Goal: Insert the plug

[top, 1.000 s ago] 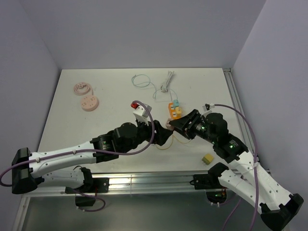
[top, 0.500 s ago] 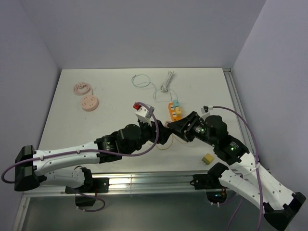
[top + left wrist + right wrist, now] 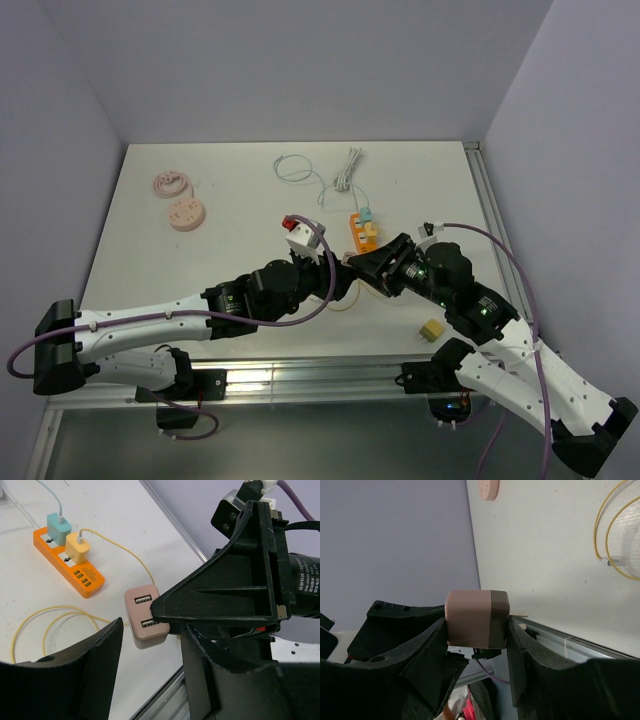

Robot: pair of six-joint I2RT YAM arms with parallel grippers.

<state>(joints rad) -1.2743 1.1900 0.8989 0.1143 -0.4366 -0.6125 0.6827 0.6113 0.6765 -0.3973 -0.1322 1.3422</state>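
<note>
A pink-brown plug (image 3: 475, 617) with two USB slots (image 3: 145, 617) hangs above the table, pinched on both sides by my right gripper (image 3: 476, 625), which is shut on it. My left gripper (image 3: 152, 626) faces it from the left with its jaws apart, their tips on either side of the plug's lower end; a gap shows at the left finger (image 3: 95, 675). In the top view both grippers (image 3: 340, 268) (image 3: 365, 262) meet just in front of the orange power strip (image 3: 362, 230) (image 3: 70, 562), which carries a teal plug (image 3: 59, 526) and a yellow plug (image 3: 77, 547).
A yellow cable (image 3: 50, 625) loops on the table beside the strip. A white cable bundle (image 3: 347, 168) and a teal cable (image 3: 292, 168) lie at the back. Two pink round pieces (image 3: 185, 214) sit far left, an olive cube (image 3: 431, 330) near right. The table's metal front edge (image 3: 300, 375) runs close below.
My left gripper has barely moved, and its jaws have narrowed. The right gripper has shifted slightly left with the plug still in it.
</note>
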